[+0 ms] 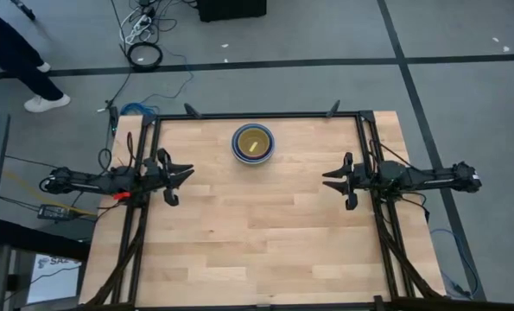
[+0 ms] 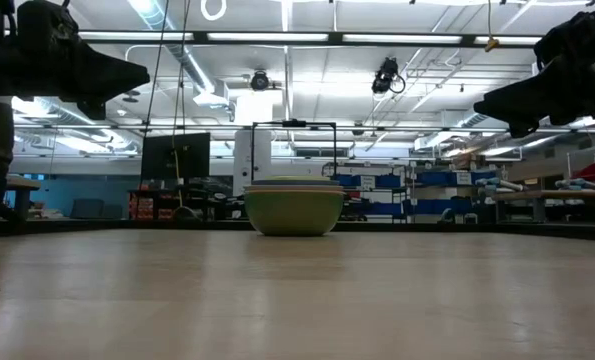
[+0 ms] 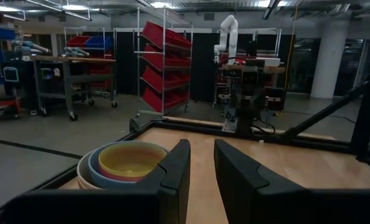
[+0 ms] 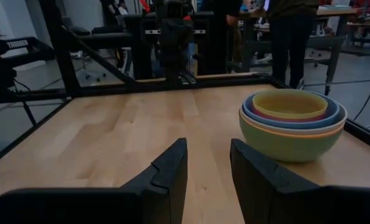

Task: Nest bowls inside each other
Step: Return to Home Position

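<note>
While the bowls [image 1: 254, 142] sit nested in one stack on the table [image 1: 257, 246], the left pincer [image 1: 184, 183] and right pincer [image 1: 330, 183] hang empty and parted on either side of that stack, about equally near.

A pale wooden table [image 1: 265, 242] sits in a black frame [image 1: 257, 115], cables [image 1: 142, 39] coil on the grey floor [image 1: 464, 95], and a person [image 1: 15, 60] stands nearby.

A robotics lab in an industrial hall: a wheeled metal rack of tilted red plastic bins [image 3: 166, 65], a white robot arm [image 3: 227, 31] on a bench, long ceiling strip lights [image 2: 407, 38], shelves of blue storage bins [image 2: 377, 182], and coiled black cables [image 1: 144, 55] on a grey concrete floor [image 1: 326, 34].
</note>
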